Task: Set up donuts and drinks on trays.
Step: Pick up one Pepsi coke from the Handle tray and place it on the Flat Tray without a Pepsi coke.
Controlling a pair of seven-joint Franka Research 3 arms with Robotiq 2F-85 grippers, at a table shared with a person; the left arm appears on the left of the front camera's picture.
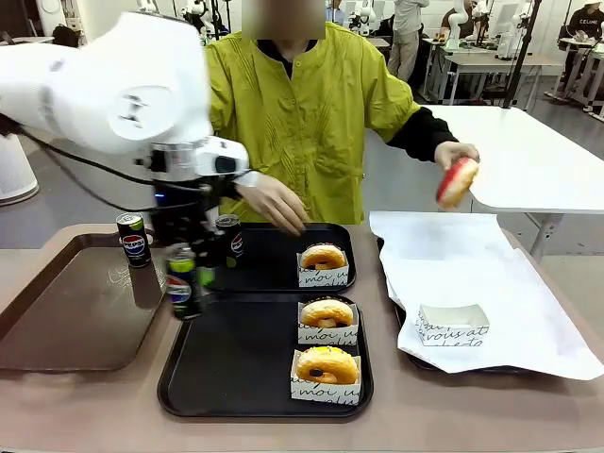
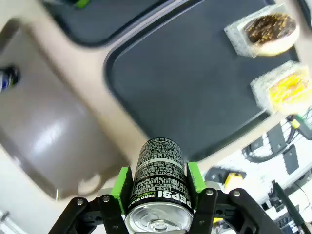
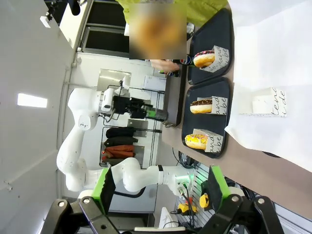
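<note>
Front view: my left gripper [image 1: 192, 269] is clamped on the held can [image 1: 181, 288], which hangs upright over the left rim of the near black tray [image 1: 236, 377], at about ten o'clock of that tray; I cannot tell whether its base touches the rim. The tray's left half is bare, with the middle donut [image 1: 327, 313] at two o'clock and the near donut [image 1: 327, 365] at four o'clock along its right side. At nine o'clock of my can lies the glossy brown tray [image 1: 66, 316], a second can [image 1: 133, 239] standing near its far edge. Close at one o'clock a third can [image 1: 229, 236] stands on the left of the far black tray [image 1: 274, 272], with the person's hand [image 1: 278, 203] just beside it and the far donut [image 1: 324, 257] to its right. The person's other hand [image 1: 451, 154] holds a red-iced donut [image 1: 458, 181] above the paper-lined tray [image 1: 491, 283], where an empty paper holder [image 1: 451, 324] sits. The left wrist view adds my green pads [image 2: 122, 183] pressing the can's sides, above the table strip [image 2: 92, 92] between brown and black trays. In the right wrist view, my right gripper [image 3: 161, 187] has its jaws spread wide on nothing, well apart from the trays.
</note>
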